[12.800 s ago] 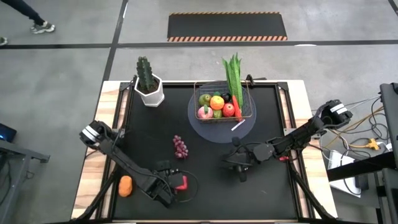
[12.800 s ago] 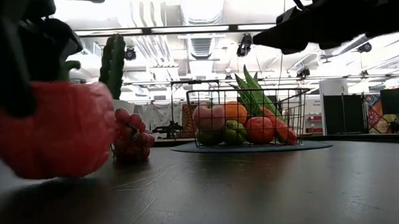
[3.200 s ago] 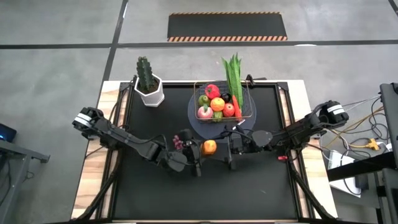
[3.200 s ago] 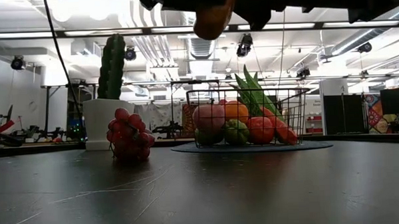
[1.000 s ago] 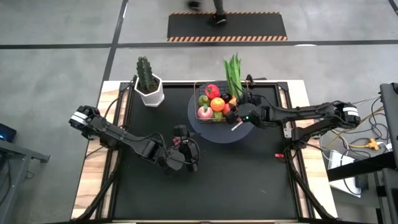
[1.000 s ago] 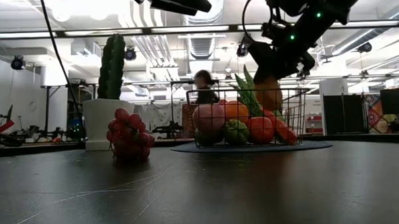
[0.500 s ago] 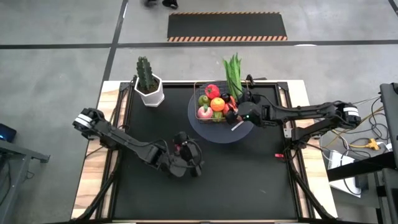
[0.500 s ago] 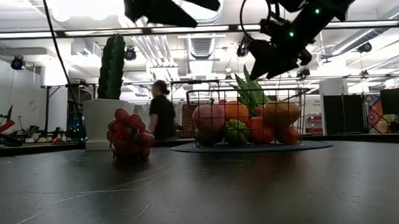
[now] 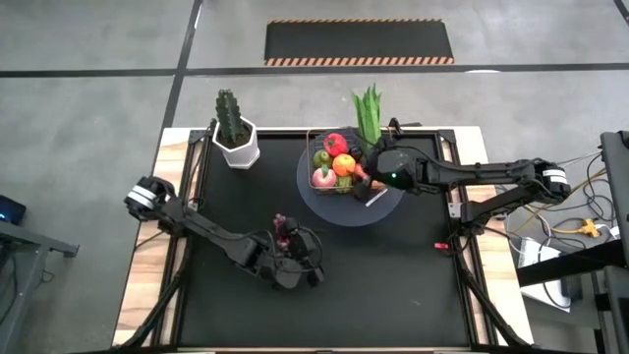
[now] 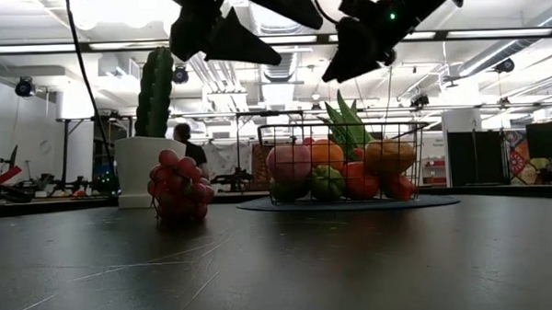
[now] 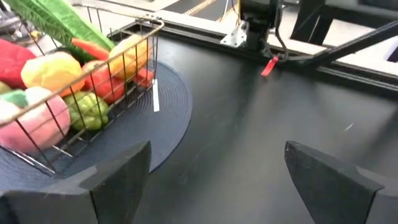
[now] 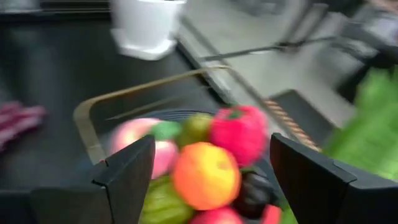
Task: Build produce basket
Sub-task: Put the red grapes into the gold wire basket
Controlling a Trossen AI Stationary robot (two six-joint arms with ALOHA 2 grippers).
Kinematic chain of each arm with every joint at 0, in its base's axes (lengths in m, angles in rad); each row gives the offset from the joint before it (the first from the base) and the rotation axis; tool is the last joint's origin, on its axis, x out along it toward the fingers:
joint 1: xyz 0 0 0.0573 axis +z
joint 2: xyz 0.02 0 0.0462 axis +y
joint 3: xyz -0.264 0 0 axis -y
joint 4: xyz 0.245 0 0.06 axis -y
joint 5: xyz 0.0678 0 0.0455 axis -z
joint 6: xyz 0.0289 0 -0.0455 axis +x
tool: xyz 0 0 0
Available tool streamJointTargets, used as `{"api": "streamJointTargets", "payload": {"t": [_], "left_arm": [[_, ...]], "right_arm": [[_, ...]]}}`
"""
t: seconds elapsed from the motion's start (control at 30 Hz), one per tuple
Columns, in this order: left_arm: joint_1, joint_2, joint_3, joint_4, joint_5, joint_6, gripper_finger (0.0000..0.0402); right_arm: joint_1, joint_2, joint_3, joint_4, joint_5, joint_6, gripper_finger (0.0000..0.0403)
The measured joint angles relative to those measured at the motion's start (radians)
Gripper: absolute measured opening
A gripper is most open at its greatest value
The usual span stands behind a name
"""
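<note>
The coppery wire basket [image 9: 352,163] stands on a round grey disc [image 9: 339,206], far of the table's middle. It holds produce: pink, orange, red and green pieces, an orange fruit [image 10: 387,158] at its right end, and long green leaves [image 9: 368,110]. Purple grapes [image 9: 283,229] lie on the black mat [image 10: 178,186]. My right gripper [image 9: 368,167] hovers open above the basket [image 12: 211,180], nothing between its fingers. My left gripper [image 9: 313,260] hangs open and empty just near of the grapes [image 11: 217,180], high above the mat [image 10: 260,22].
A green cactus in a white pot [image 9: 236,138] stands at the far left corner of the mat. A small red tag [image 9: 442,246] lies near the right edge. Bare black mat spreads over the near half. A person [image 10: 185,144] walks in the room behind.
My right gripper has opened and let go of the orange fruit, which has dropped into the basket's right end; the gripper has then risen and rolled. My left gripper has sunk a little toward the table's near edge and rolled about its own axis, staying open.
</note>
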State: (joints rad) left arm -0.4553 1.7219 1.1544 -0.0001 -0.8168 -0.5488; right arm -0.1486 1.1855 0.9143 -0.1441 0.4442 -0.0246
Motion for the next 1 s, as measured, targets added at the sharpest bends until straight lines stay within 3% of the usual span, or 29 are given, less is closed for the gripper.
{"api": "streamJointTargets", "payload": {"t": [0.1,0.2,1.0], "left_arm": [[0.000,0.004,-0.001,-0.010,0.000,-0.015,0.0350],[0.001,0.007,-0.001,-0.003,-0.002,-0.021,0.0350],[0.004,0.009,-0.001,-0.018,-0.003,0.012,0.0350]], "right_arm": [[0.000,0.000,0.008,0.000,-0.112,-0.028,0.0294],[0.000,0.001,0.008,0.000,-0.154,-0.040,0.0290],[0.000,-0.013,-0.023,-0.028,-0.161,-0.030,0.0286]]}}
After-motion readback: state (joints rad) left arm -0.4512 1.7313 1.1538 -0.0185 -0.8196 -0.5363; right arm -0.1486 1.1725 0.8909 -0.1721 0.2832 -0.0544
